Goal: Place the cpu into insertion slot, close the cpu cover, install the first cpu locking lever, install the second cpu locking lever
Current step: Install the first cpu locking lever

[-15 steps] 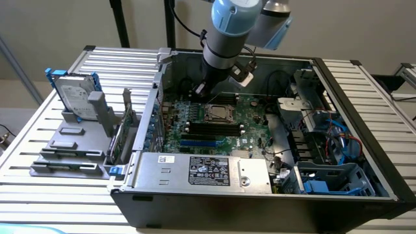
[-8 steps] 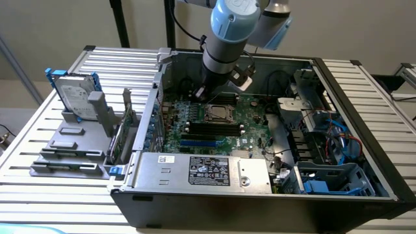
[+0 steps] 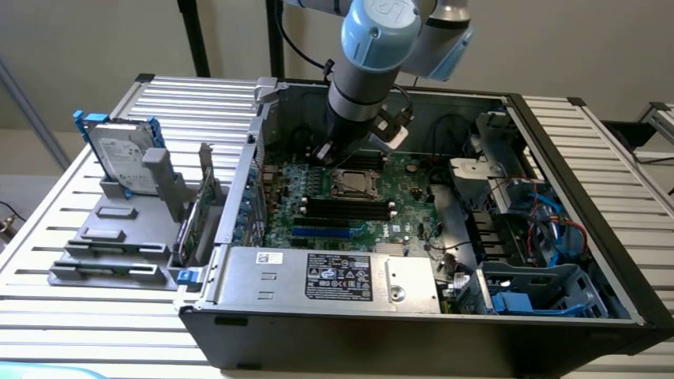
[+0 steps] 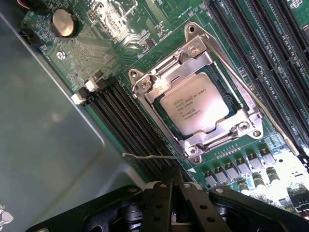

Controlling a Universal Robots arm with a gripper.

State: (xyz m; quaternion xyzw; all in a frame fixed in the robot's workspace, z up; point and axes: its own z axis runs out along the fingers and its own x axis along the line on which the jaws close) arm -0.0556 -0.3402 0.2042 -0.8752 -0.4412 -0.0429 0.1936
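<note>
The chip [image 4: 193, 104] sits in its socket [image 4: 231, 96] with the metal cover [image 4: 195, 52] folded down over its edges to hold it; one wire lever [image 4: 149, 156] juts free just ahead of the gripper [image 4: 173, 178], whose fingers are pinched together on nothing, seemingly for pushing.

The setting looks like a robotics lab or test workshop, not a home or office. A robot arm [image 3: 364, 79] reaches into an opened computer case [image 3: 421, 339] lying on a slatted metal table [image 3: 95, 316], with its green motherboard [image 3: 406, 209] and cpu [image 4: 195, 104] exposed. Beside the case, a hard drive [image 3: 121, 158] stands in a grey fixture [image 3: 116, 237]. Behind are a plain beige wall [image 3: 84, 47] and black poles [image 3: 195, 35].
</note>
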